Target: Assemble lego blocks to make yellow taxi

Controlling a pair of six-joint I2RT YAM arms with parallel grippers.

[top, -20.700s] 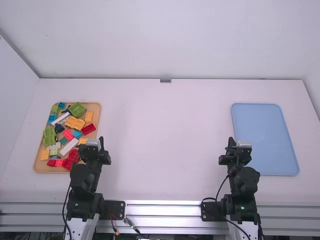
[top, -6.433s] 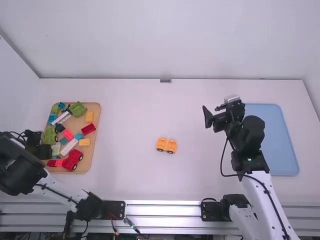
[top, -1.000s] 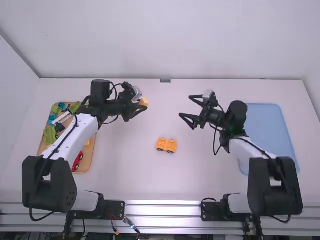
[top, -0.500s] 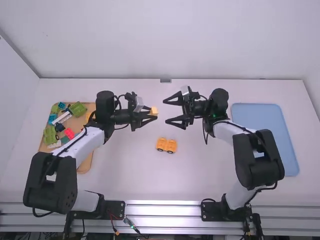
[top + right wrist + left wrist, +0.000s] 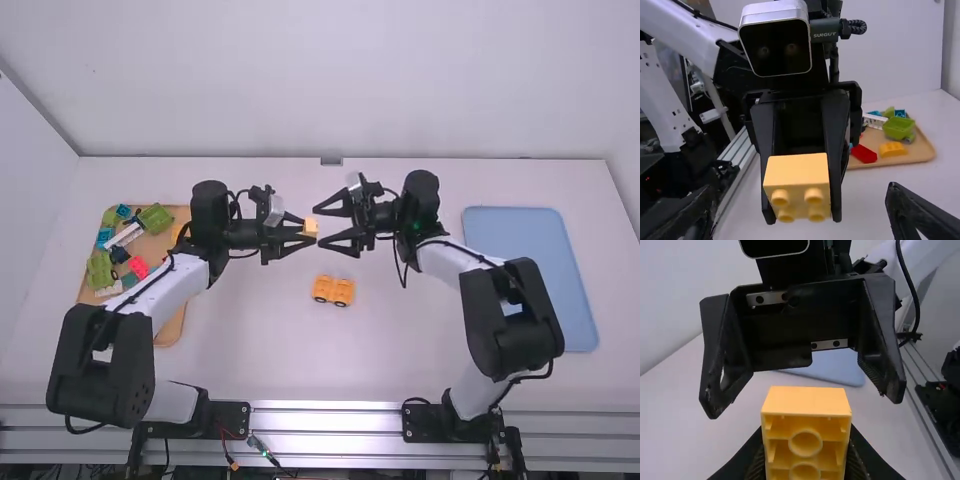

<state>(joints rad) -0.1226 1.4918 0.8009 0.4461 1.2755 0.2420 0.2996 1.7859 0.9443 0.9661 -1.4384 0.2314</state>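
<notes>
Held up over the middle of the table, a yellow block is clamped by my left gripper. My right gripper is open, its tips near the block's far side. In the left wrist view, the block shows its hollow underside between the fingers of my left gripper. The right wrist view has the block's studs facing my right gripper, whose fingers stand wide apart. A yellow-orange wheeled piece rests on the table, nearer the arm bases than the block.
The wooden tray of mixed blocks is at the left, partly behind the left arm. A blue tray lies at the right, beside the right arm. Both arms face each other across the middle.
Over the last second, my left gripper has carried the block right and my open right gripper has moved left to it. Since the earliest frame, the wheeled piece has appeared mid-table.
</notes>
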